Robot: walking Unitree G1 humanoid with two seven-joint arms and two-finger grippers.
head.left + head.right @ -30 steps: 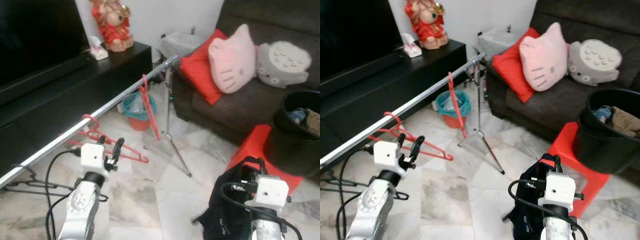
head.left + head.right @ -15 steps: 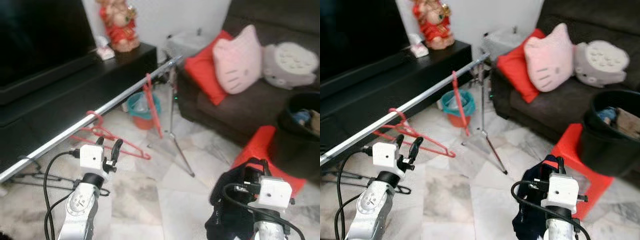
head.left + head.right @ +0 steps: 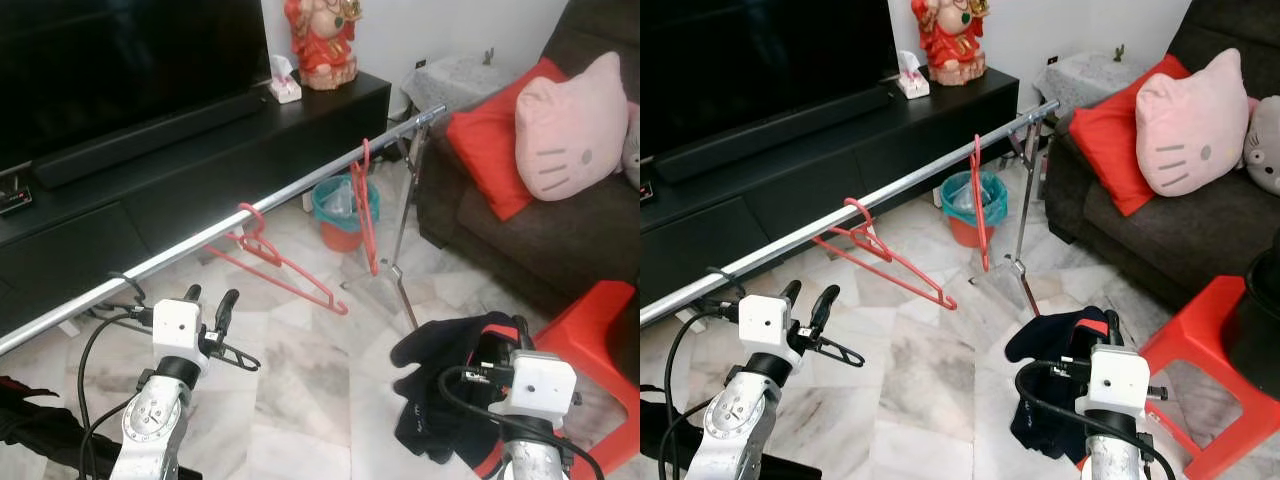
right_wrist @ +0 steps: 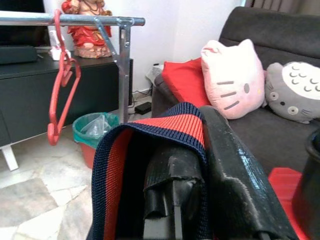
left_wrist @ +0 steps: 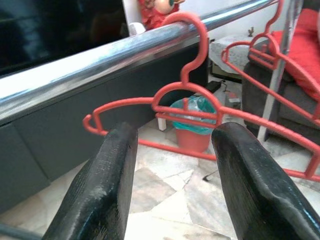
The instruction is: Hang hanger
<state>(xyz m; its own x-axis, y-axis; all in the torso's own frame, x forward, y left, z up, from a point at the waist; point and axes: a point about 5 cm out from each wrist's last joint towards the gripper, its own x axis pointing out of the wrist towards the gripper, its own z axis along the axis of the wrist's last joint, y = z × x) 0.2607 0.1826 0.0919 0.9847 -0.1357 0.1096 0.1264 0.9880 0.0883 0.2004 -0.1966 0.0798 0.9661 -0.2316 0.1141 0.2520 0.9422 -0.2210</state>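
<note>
A red plastic hanger (image 3: 283, 268) hangs by its hook on the long chrome rail (image 3: 300, 186), tilted along it. A second red hanger (image 3: 364, 205) hangs further along, near the rail's upright post. My left gripper (image 3: 209, 298) is open and empty, below and just short of the first hanger. In the left wrist view that hanger (image 5: 186, 100) shows between the two spread fingers (image 5: 102, 187). My right gripper (image 3: 497, 338) is shut on a dark garment (image 3: 445, 395) with a red band, which drapes over its fingers (image 4: 235, 175).
A black TV cabinet (image 3: 200, 150) with a TV runs behind the rail. A teal bin (image 3: 340, 200) and the rail's tripod foot (image 3: 400, 285) stand on the marble floor. At right are a dark sofa (image 3: 540, 240) with cushions and a red stool (image 3: 600, 330). Cables (image 3: 110, 300) lie at left.
The camera has swung, so the whole scene has shifted right and the rail looks nearer. Both hangers stay on the rail. The left gripper stays open and the right keeps the garment.
</note>
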